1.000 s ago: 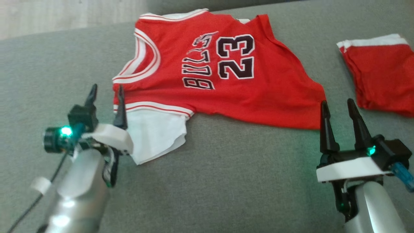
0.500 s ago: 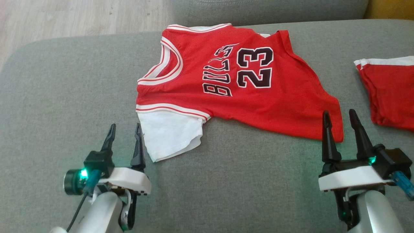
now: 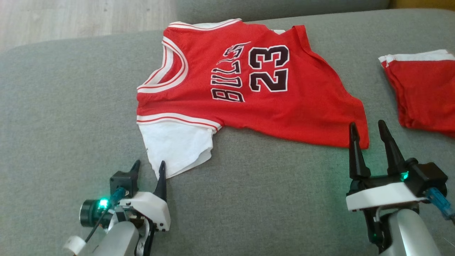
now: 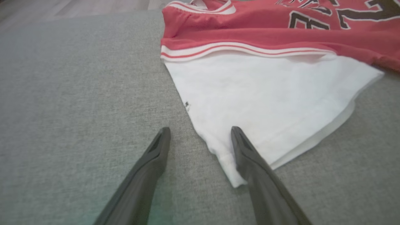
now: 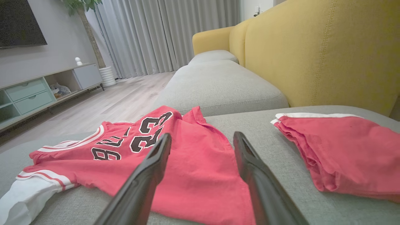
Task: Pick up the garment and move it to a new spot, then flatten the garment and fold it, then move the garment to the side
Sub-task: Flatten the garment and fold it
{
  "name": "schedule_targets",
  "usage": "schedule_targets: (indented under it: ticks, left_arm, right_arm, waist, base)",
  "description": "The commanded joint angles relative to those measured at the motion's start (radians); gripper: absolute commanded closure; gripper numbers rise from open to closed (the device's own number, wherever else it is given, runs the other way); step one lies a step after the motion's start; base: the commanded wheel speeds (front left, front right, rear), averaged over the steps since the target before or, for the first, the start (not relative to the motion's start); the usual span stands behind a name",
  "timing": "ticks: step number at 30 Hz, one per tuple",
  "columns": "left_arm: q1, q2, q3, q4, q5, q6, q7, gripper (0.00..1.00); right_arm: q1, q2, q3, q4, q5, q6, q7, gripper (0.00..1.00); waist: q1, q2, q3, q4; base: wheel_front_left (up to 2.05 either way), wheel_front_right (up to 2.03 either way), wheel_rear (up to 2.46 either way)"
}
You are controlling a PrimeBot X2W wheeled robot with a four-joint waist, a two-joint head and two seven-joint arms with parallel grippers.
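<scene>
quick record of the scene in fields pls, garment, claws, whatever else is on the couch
surface: grey sofa cushion
garment: red jersey, spread out, print up, not folded
sleeve: white sleeve, lying flat
left claw: open, empty, at sleeve's edge
right claw: open, empty, at jersey's hem corner
other: second red garment, apart, on the right

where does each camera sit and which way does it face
head view: on the head, facing down at the red jersey on the grey cushion; left gripper and right gripper, open.
left wrist view: left wrist, along its fingers at the white sleeve.
right wrist view: right wrist, along its fingers, over the jersey toward the yellow backrest.
shared: head and right wrist both show the folded red garment.
</scene>
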Motion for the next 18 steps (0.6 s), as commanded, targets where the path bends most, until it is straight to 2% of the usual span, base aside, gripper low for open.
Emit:
schedule_targets:
  ticks: [1,8,9,10,18]
  left_arm:
    - [-0.030,0.020,0.031,-0.008,-0.009,0.001,0.008,0.00]
    - [-0.040,0.022,0.010,0.039,-0.020,-0.022,0.060,0.00]
    - [-0.041,0.020,0.009,0.043,-0.024,-0.027,0.066,0.30]
    - [-0.043,0.020,0.005,0.049,-0.030,-0.036,0.073,1.00]
    - [-0.057,0.021,0.023,0.003,-0.041,-0.043,-0.018,1.00]
  right_arm:
    - [-0.026,-0.005,0.024,-0.030,0.003,-0.001,-0.009,0.00]
    - [-0.029,-0.005,0.018,-0.029,0.004,-0.001,-0.009,0.00]
    - [-0.030,-0.005,0.018,-0.029,0.004,-0.001,-0.009,0.00]
    - [-0.032,-0.005,0.017,-0.029,0.005,-0.001,-0.009,0.00]
    - [-0.022,-0.005,-0.013,-0.003,-0.003,-0.001,-0.009,0.00]
  waist:
    - [0.0000,0.0000,0.008,-0.009]
    - [0.0000,0.0000,0.017,-0.021]
    - [0.0000,0.0000,0.017,-0.022]
    - [0.0000,0.0000,0.016,-0.025]
    - [0.0000,0.0000,0.000,-0.028]
  base:
    - [0.00,0.00,0.00]
    - [0.00,0.00,0.00]
    - [0.00,0.00,0.00]
    - [0.00,0.00,0.00]
    - [0.00,0.00,0.00]
